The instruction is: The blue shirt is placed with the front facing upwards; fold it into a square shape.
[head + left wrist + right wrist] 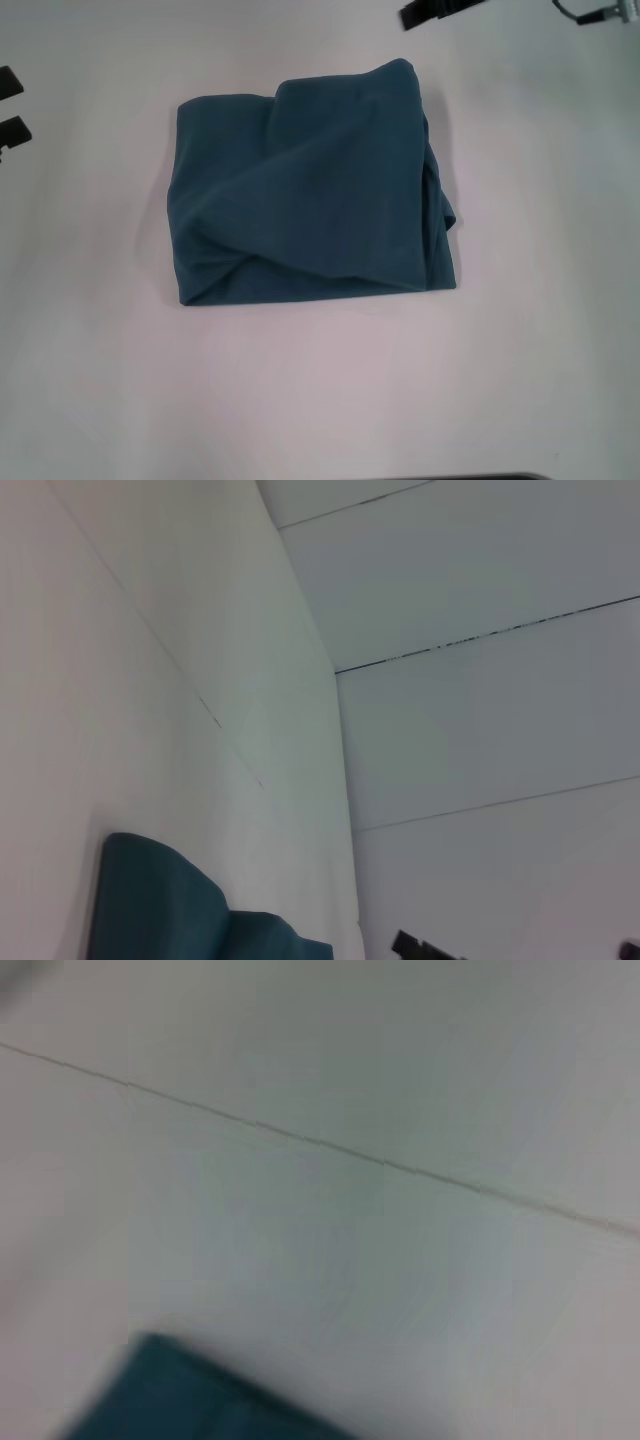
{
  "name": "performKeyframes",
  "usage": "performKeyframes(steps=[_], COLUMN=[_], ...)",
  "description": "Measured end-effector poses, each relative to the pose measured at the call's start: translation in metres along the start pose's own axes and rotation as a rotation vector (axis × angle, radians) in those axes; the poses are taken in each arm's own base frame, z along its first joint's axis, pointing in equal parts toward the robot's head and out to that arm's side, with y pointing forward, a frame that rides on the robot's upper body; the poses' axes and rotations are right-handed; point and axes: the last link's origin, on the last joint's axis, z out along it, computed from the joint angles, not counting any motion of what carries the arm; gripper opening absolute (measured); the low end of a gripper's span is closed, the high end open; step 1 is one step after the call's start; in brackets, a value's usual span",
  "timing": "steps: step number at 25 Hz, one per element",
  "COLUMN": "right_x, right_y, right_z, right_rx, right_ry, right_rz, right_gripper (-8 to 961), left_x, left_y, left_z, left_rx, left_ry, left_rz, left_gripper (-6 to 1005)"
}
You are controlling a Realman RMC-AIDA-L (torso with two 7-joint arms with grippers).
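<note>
since the blue shirt point(310, 195) lies folded into a rough square mid-table point(320, 400), both hands are parked clear at the head view's edges: left hand point(10, 105) open, right hand point(435, 12), its fingers can't be told. only a shirt corner is caught in the left wrist view point(165, 910). likewise the right wrist view point(180, 1395).

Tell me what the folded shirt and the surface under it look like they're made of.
The blue shirt looks like soft matte knit, probably cotton: it drapes in rounded creases with no sheen. The table looks smooth, white and hard, possibly laminate; which exactly can't be told.
</note>
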Motion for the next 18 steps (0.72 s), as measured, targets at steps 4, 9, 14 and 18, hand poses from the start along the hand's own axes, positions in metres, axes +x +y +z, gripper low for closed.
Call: performKeyframes(steps=[4, 9, 14, 18], right_x=[0.01, 0.029, 0.054, 0.074], right_y=[0.002, 0.001, -0.002, -0.007], right_z=[-0.019, -0.045, -0.065, -0.066], right_rx=[-0.213, -0.372, -0.466, -0.483], right_ry=[-0.037, 0.043, 0.207, 0.288], right_rz=[0.064, 0.087, 0.162, 0.254], right_gripper=[442, 570, 584, 584], left_x=[0.0, 0.0, 0.001, 0.002], left_y=[0.0, -0.001, 0.001, 0.002], left_z=[-0.002, -0.003, 0.0, 0.001], left_rx=[0.006, 0.008, 0.003, 0.003], left_ry=[-0.006, -0.005, -0.012, -0.013], left_rz=[0.011, 0.013, 0.017, 0.02], left_gripper=[676, 676, 676, 676])
